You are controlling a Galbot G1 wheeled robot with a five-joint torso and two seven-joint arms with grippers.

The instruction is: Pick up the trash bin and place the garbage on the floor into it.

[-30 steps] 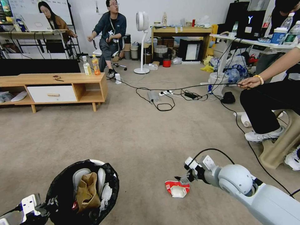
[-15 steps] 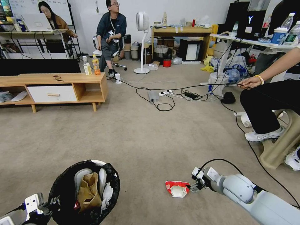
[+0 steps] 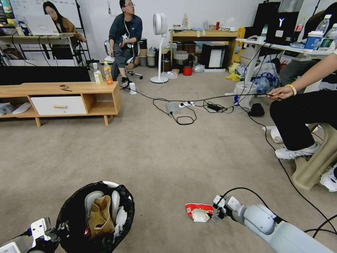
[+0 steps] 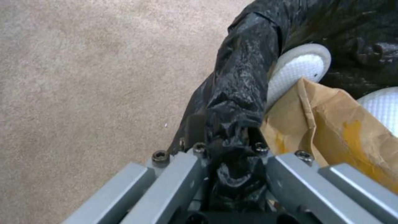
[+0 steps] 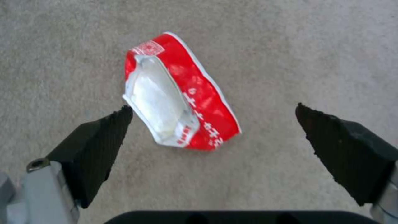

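The red-and-white packet (image 3: pixel 199 213) is lying flat on the floor (image 3: pixel 165 154), well to the right of the trash bin (image 3: pixel 95 216), and the right gripper (image 3: pixel 215 214) is hanging just beside the packet with its fingers (image 5: pixel 95 149) spread wide, the packet showing between them in the right wrist view. The bin, lined with a black bag (image 4: pixel 240 93), is holding a tan folded cardboard (image 3: pixel 100 216) and white pieces, and the left gripper (image 4: pixel 226 143) is clamping the bin's bagged rim at the side away from the packet.
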